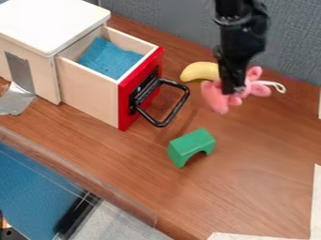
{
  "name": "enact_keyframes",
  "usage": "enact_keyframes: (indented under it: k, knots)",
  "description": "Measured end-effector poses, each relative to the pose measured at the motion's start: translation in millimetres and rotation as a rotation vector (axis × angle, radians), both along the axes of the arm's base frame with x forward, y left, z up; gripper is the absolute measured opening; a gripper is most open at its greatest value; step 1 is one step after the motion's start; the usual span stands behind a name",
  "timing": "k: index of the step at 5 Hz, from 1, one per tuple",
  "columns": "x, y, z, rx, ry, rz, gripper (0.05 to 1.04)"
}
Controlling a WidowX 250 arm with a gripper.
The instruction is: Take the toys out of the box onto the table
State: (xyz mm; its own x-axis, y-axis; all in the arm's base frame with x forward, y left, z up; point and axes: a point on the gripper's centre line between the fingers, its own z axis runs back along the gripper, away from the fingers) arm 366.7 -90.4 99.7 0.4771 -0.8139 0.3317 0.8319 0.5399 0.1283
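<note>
banana (199, 71) partly hidden, pink toy (215, 97) too (behind the pincer (234, 89)), cabinet (53, 23) cropped left

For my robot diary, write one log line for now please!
gripper at pink toy; banana nearby; green block on table; drawer open, blue inside

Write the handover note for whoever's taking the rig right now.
End effector: at the pink plush toy; it's gripped and off the table.
Box: drawer pulled open, blue lining inside.
Done: yellow banana and green arch block on the table.
Left: probably just set down or let go of the pink toy, then back off.
</note>
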Motion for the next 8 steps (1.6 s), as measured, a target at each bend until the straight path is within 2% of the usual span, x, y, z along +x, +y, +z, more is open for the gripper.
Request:
enact_keyframes:
  k: [2,3,5,6,7,8]
  knots:
    - [21.2,-16.9,-20.3,0.008,-0.014,-0.023,0.257]
    - [28.8,-18.4,-27.0,0.008,-0.014,-0.020,0.317]
    - [28.0,-15.2,-28.7,0.017,0.001,-0.001,0.912]
    - [26.9,1.1,-13.3,0.007,-0.008,0.056,1.010]
    - [21.1,20.4,10.7,-0.011,-0.007,0.120,1.005]
    - [8.4,48.3,28.2,0.027,0.035,0.244,1.000]
